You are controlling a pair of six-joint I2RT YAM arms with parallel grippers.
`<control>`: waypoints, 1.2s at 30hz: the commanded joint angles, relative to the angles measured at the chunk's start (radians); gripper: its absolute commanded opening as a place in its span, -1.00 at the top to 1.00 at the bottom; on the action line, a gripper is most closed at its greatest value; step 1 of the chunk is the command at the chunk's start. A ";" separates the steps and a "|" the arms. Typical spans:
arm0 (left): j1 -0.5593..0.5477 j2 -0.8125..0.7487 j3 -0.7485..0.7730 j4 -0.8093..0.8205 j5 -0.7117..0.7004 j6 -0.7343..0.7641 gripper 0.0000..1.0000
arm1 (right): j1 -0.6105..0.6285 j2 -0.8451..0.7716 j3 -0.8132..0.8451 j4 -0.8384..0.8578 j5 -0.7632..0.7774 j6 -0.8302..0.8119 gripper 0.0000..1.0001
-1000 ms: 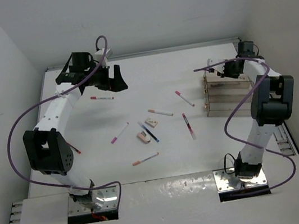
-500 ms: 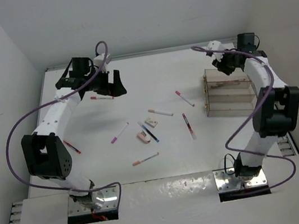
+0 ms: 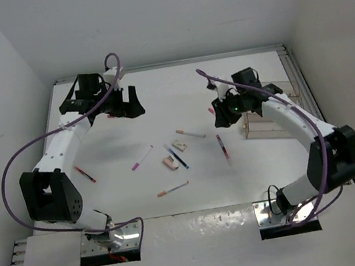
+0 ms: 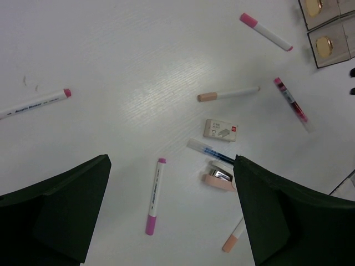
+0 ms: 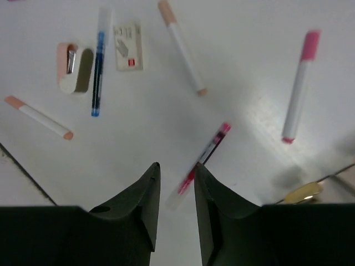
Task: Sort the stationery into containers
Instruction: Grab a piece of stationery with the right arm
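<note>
Left gripper (image 4: 172,166) is spread wide open with nothing in it, hanging over the far-left part of the table (image 3: 109,147). Straight under it in its wrist cam is a pink pen (image 4: 154,197). A bit further out there's a small white eraser (image 4: 222,130), a blue pen (image 4: 211,151) and a pinkish object (image 4: 219,178) just beside it. Off to one side there's a white pen with a pink tip (image 4: 33,102) on its own.

Right gripper (image 5: 173,180) has its fingers pulled close together with only a thin slit between them, and it's not holding anything. It's hovering over the table, and the red pen (image 5: 208,149) is lying flat right below the slit. Going outward from there: a peach-tipped pen (image 5: 182,47), a pink-capped pen (image 5: 299,86), and another peach-tipped one (image 5: 39,117) well apart toward the near edge.

The clear container (image 3: 277,120) sits at the right side of the table, just behind the right arm, partly hidden by it. Can't tell what's inside. From the top cam, pretty much all the stationery is loose on the table in the middle, and there's a red pen (image 3: 84,175) way over by the left arm.
</note>
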 commanded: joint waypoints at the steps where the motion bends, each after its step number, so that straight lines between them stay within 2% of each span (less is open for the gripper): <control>1: 0.010 -0.086 -0.025 0.030 -0.017 -0.006 -0.99 | 0.026 0.044 -0.033 0.028 0.053 0.254 0.40; 6: 0.009 -0.144 -0.074 0.041 -0.081 0.003 -0.99 | 0.084 0.119 -0.102 0.121 0.156 0.324 0.42; 14: 0.010 -0.164 -0.101 0.018 -0.113 0.026 -0.98 | 0.122 0.224 -0.144 0.151 0.257 0.351 0.43; 17: 0.010 -0.164 -0.111 0.018 -0.116 0.028 -0.98 | 0.127 0.250 -0.145 0.157 0.303 0.353 0.37; 20: 0.010 -0.159 -0.120 0.022 -0.116 0.028 -0.98 | 0.122 0.262 -0.150 0.157 0.325 0.353 0.21; 24: 0.012 -0.150 -0.126 0.030 -0.109 0.024 -0.98 | 0.119 0.270 -0.167 0.158 0.317 0.351 0.17; 29: 0.012 -0.133 -0.129 0.033 -0.106 0.026 -0.97 | 0.115 0.303 -0.176 0.172 0.284 0.339 0.29; 33: 0.010 -0.142 -0.144 0.041 -0.093 0.044 -0.97 | 0.116 0.331 -0.176 0.183 0.282 0.322 0.47; 35: 0.012 -0.153 -0.157 0.050 -0.084 0.054 -0.97 | 0.115 0.340 -0.162 0.175 0.276 0.301 0.62; 36: 0.012 -0.158 -0.161 0.057 -0.069 0.082 -0.97 | 0.113 0.336 -0.158 0.172 0.273 0.293 0.79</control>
